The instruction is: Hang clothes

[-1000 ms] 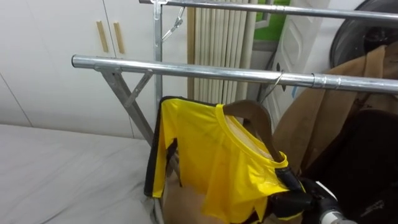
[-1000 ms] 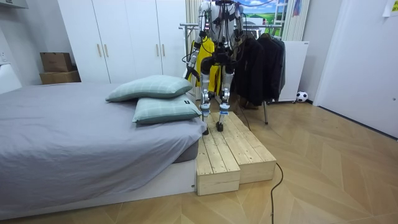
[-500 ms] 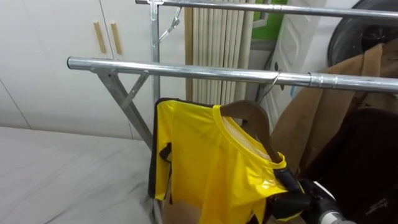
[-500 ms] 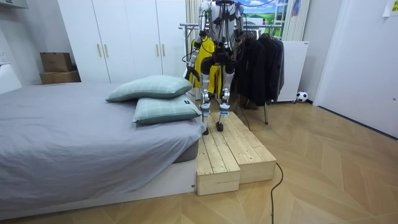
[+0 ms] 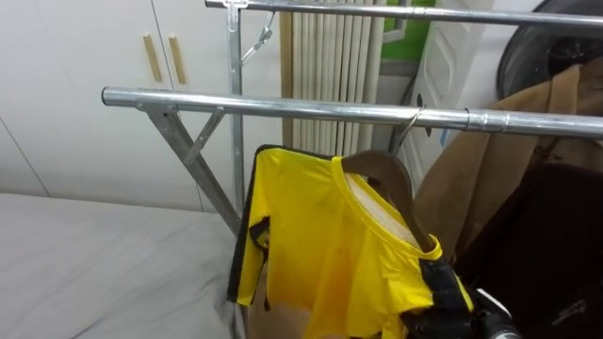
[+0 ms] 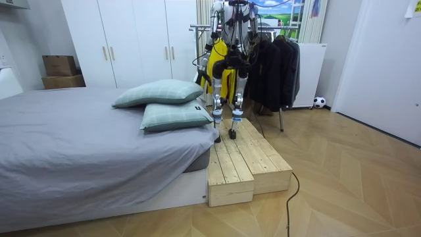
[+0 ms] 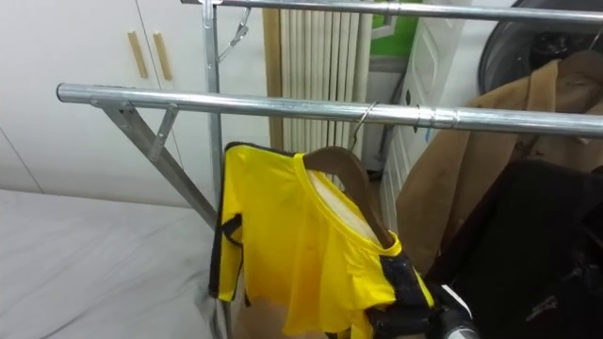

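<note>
A yellow shirt (image 5: 320,245) with black trim hangs on a brown wooden hanger (image 5: 382,169), whose hook sits on the lower metal rail (image 5: 311,108) of a clothes rack. My right hand (image 5: 490,325) is at the bottom right, its dark fingers curled on the shirt's near shoulder over the hanger's end. In the room view I stand on a wooden platform (image 6: 243,158) facing the rack, and my left hand (image 6: 199,78) hangs low at my side.
A brown coat (image 5: 490,188) and a dark garment (image 5: 556,245) hang on the rail to the right of the shirt. A second rail (image 5: 396,13) runs above. The grey bed (image 5: 94,273) lies to the left, with white wardrobe doors (image 5: 85,56) behind.
The shirt and hanger have swung a little to the right along the rail. My right hand has dropped lower, towards the picture's bottom edge.
</note>
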